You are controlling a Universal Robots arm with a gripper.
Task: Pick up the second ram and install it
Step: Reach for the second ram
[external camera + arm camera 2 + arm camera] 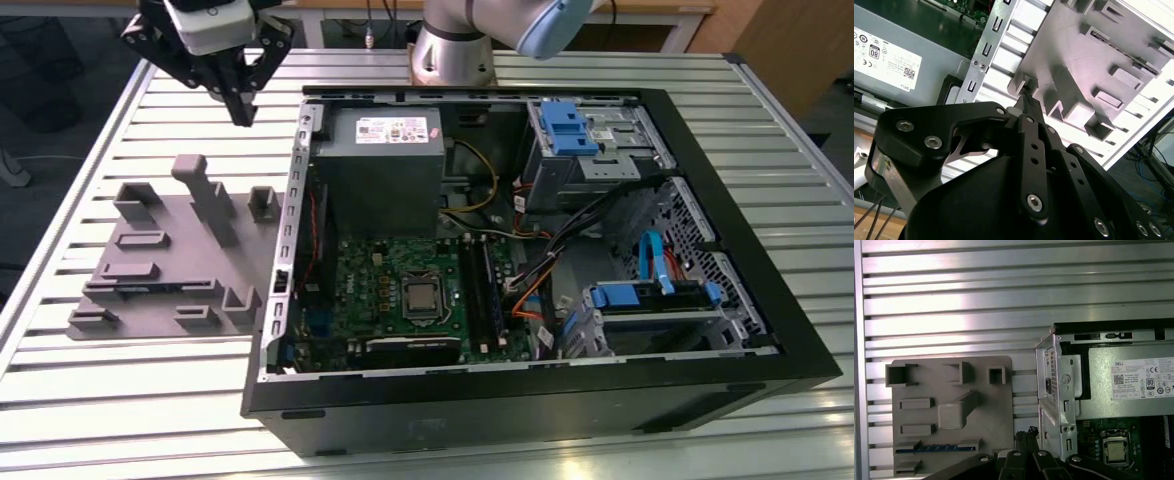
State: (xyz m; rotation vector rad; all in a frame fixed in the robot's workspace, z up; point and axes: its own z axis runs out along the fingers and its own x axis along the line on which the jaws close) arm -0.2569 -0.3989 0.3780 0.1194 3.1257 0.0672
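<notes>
In the first wrist view the second ram (934,447) shows as a thin dark strip with a bluish edge. It stands edge-up between two holders of the grey fixture plate (989,405). My gripper (244,118) hangs above the table beyond the plate's far right corner, beside the open computer case (694,150). Its black fingers (1030,130) are shut tip to tip with nothing between them, and in the first wrist view the gripper (1026,432) sits just off the plate's edge. Long black memory slots (483,290) run along the green motherboard (360,290).
The grey power-supply box (380,165) fills the case's far left part. Blue drive brackets (567,128) and loose cables (587,215) occupy the right side. One tall post rises from the fixture plate. The slatted metal table (160,400) surrounds everything.
</notes>
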